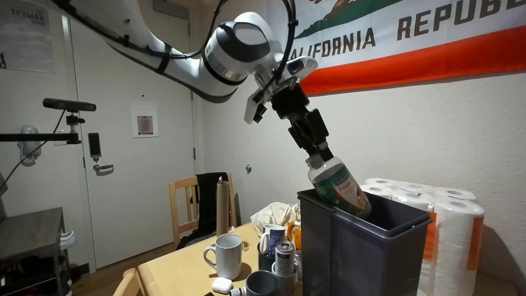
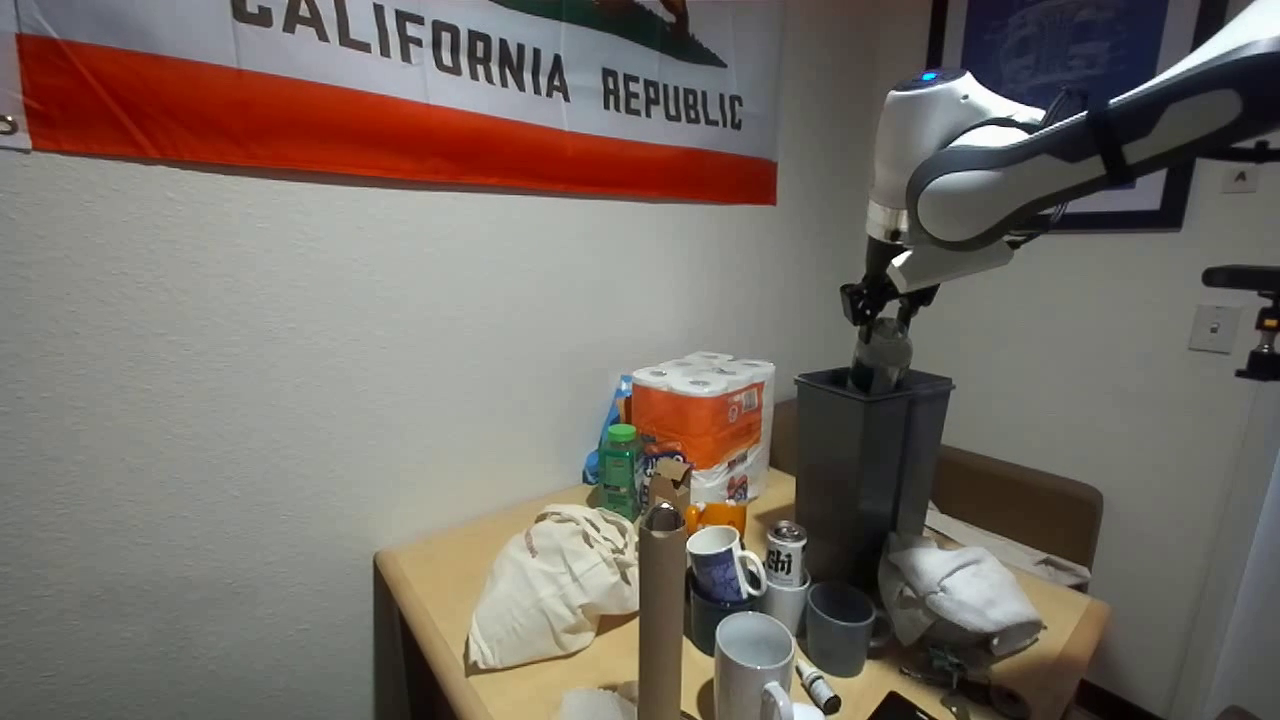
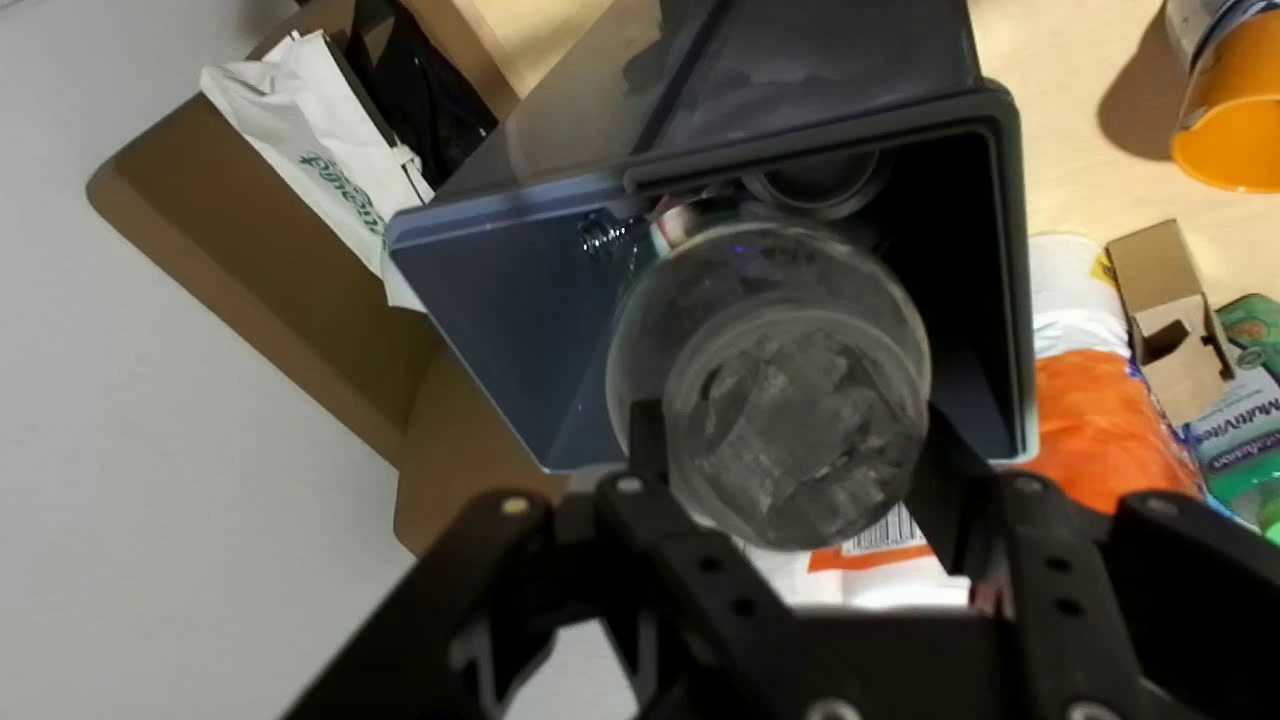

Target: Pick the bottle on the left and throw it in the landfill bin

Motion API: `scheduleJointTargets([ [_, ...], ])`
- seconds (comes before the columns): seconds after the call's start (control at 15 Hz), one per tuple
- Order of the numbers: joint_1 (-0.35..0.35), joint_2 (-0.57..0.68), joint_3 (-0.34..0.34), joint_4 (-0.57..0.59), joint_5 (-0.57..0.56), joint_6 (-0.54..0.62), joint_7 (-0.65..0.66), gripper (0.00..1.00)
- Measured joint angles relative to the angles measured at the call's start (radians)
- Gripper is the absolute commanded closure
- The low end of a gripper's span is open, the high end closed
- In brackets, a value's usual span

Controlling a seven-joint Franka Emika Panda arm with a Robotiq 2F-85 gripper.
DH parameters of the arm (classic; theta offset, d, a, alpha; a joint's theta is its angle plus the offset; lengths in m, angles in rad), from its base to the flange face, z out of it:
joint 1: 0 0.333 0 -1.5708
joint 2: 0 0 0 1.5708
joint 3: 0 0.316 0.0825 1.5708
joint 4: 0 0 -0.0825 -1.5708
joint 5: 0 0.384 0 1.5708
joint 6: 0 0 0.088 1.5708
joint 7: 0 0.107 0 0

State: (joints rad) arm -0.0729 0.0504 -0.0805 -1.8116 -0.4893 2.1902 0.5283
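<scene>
The landfill bin [image 1: 361, 255] is tall and dark grey and stands upright on the table; it also shows in an exterior view [image 2: 845, 460] and in the wrist view [image 3: 830, 125]. My gripper [image 1: 319, 155] is above the bin, shut on the neck of a clear bottle [image 1: 342, 187] with a green label. The bottle is tilted, with its lower end inside the bin's opening; it also shows in the wrist view [image 3: 795, 430]. No cap shows on it. A second bottle [image 2: 621, 470], green with a green cap, stands on the table by the paper-roll pack.
The paper-roll pack [image 2: 700, 410] stands beside the bin. Several mugs, such as a grey-white one [image 1: 229, 255], a can [image 2: 786, 553], a cardboard tube [image 2: 660, 620] and a cloth bag [image 2: 555, 590] are on the table [image 1: 176, 267]. Some items [image 3: 820, 185] lie inside the bin.
</scene>
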Motion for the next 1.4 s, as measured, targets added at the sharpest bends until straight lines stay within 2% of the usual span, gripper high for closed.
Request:
scheduleJointTargets([
  [0.07,-0.001,0.015,-0.007,-0.011,-0.001,0.018,0.016,0.16],
  [0.13,-0.001,0.027,-0.014,-0.014,-0.006,0.035,0.03,0.14],
  [0.27,0.0,0.038,-0.022,-0.015,-0.011,0.042,0.051,0.0],
  [0.67,0.036,0.043,-0.014,-0.016,-0.059,0.041,0.088,0.0],
  [1.0,0.107,0.035,0.041,-0.015,-0.07,0.001,0.085,0.0],
  [1.2,0.145,0.026,0.088,-0.011,-0.019,-0.054,0.03,0.0],
  [1.4,0.179,0.013,0.138,0.002,0.087,-0.138,-0.096,0.0],
])
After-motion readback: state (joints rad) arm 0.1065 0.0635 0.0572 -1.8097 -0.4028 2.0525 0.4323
